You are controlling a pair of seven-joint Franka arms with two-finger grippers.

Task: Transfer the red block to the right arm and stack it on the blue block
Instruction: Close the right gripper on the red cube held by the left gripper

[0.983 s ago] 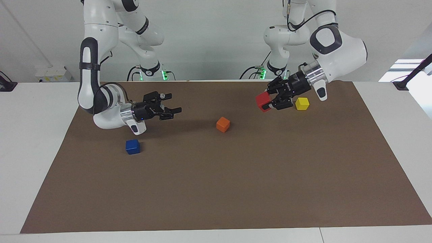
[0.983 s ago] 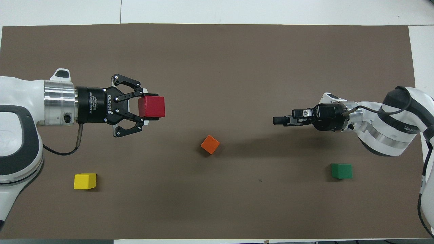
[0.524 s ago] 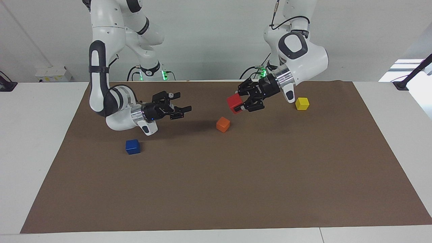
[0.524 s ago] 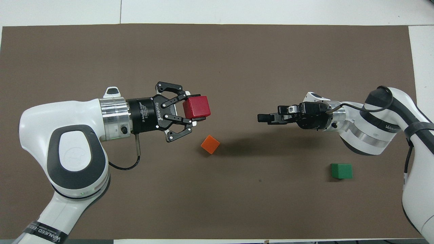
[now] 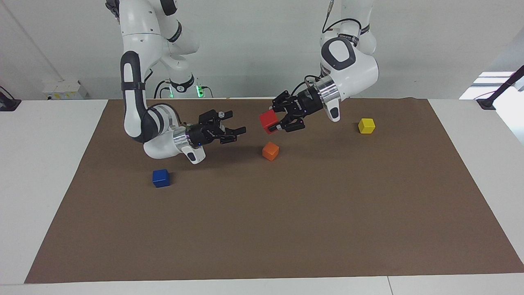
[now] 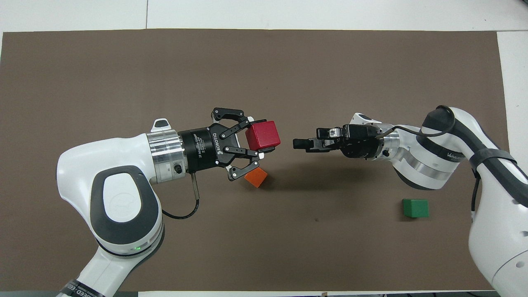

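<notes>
My left gripper (image 5: 276, 122) is shut on the red block (image 5: 267, 121) and holds it in the air over the mat, high above the orange cube. In the overhead view the left gripper (image 6: 266, 139) holds the red block (image 6: 262, 134) sideways, pointing toward the right arm. My right gripper (image 5: 237, 123) is open and empty, raised, and faces the red block with a small gap; it also shows in the overhead view (image 6: 298, 144). The blue block (image 5: 161, 178) lies on the mat toward the right arm's end, under the right arm's wrist. It is hidden in the overhead view.
An orange cube (image 5: 270, 151) lies mid-mat below the two grippers (image 6: 255, 176). A yellow cube (image 5: 367, 125) lies toward the left arm's end, near the robots. A green cube (image 6: 415, 208) lies toward the right arm's end. The brown mat (image 5: 286, 229) covers the table.
Both arms have moved toward the middle of the table. The left gripper carried the red block toward the right gripper, and the gap between them has shrunk.
</notes>
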